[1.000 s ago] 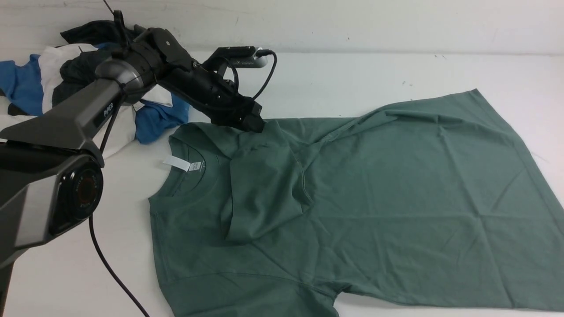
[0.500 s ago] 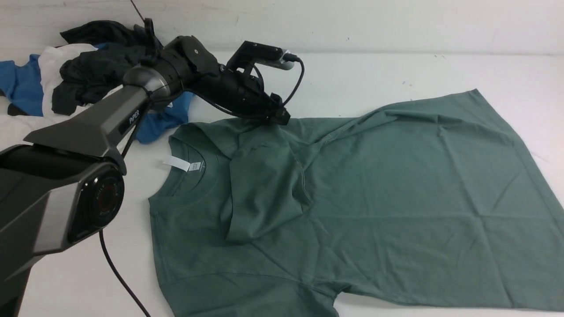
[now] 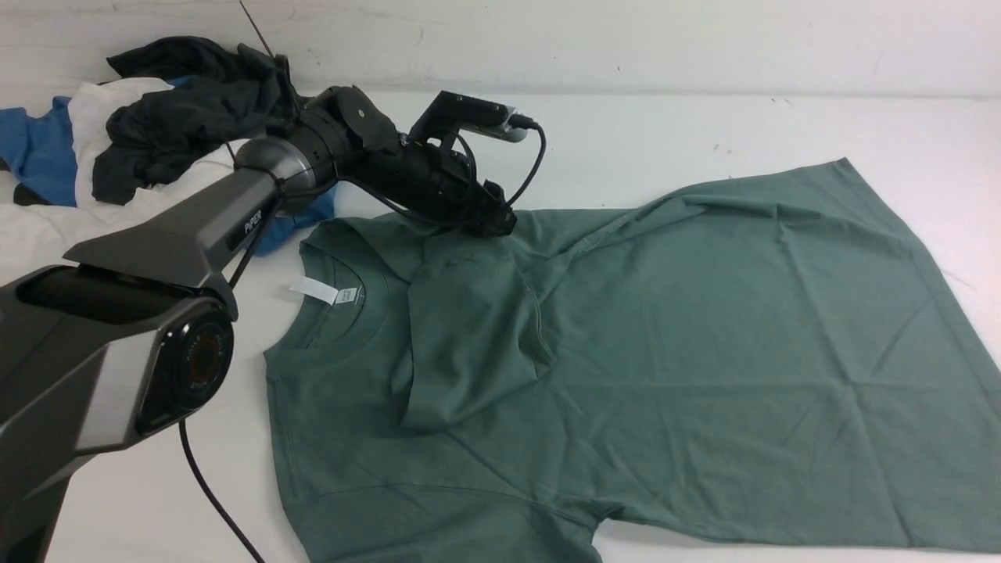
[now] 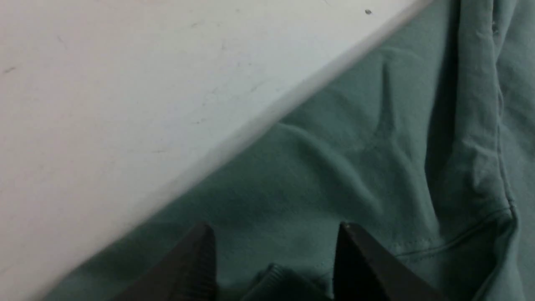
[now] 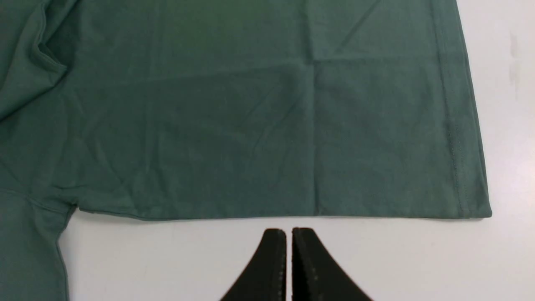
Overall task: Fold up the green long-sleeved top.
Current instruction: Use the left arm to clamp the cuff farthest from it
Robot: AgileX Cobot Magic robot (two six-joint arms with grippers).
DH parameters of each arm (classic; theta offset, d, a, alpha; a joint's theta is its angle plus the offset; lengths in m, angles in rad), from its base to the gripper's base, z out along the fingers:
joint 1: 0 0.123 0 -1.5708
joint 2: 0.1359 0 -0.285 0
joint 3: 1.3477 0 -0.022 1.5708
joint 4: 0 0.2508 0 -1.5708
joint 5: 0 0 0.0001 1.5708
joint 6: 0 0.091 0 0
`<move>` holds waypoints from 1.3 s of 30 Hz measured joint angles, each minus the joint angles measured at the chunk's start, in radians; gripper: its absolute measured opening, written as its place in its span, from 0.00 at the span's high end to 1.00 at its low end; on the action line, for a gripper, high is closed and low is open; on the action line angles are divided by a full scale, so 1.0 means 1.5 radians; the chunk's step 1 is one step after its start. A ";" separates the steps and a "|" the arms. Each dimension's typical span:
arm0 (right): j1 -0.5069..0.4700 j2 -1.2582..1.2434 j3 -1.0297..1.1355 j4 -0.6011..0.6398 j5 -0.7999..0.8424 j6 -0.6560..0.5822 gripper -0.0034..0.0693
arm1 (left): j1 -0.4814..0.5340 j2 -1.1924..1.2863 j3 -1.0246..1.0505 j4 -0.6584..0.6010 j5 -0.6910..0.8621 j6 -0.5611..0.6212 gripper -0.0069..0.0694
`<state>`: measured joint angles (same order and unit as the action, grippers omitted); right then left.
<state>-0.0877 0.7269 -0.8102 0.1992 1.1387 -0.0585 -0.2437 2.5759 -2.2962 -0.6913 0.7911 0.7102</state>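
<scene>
Green long-sleeved top (image 3: 704,328) lies spread on the white table (image 3: 626,133). It looks like soft, light, limp jersey, best pinched at a hem or shoulder edge. Left gripper (image 3: 500,225), jaws spread, is at its far shoulder; right gripper (image 5: 289,251) is pressed together, empty, beside the near edge.

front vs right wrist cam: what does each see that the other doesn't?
Front only: left gripper down at the far edge of the green top, the white neck tag, and the clothes pile in blue, white and black at the far left. Right wrist only: right gripper, shut, over bare table just off the top's near side edge. Both: the top's body spread on the white table.
</scene>
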 joint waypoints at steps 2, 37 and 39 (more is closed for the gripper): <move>0.000 0.000 0.000 0.000 0.000 0.000 0.94 | 0.001 0.000 0.000 0.000 0.001 -0.003 0.59; 0.000 0.000 0.000 0.000 0.000 0.000 0.94 | 0.001 -0.027 -0.025 0.095 0.097 -0.098 0.59; 0.000 0.000 0.000 0.000 0.000 0.000 0.94 | 0.001 -0.027 -0.025 0.095 0.100 -0.099 0.60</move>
<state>-0.0877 0.7269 -0.8102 0.1992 1.1387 -0.0591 -0.2427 2.5350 -2.3330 -0.5486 0.9410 0.5619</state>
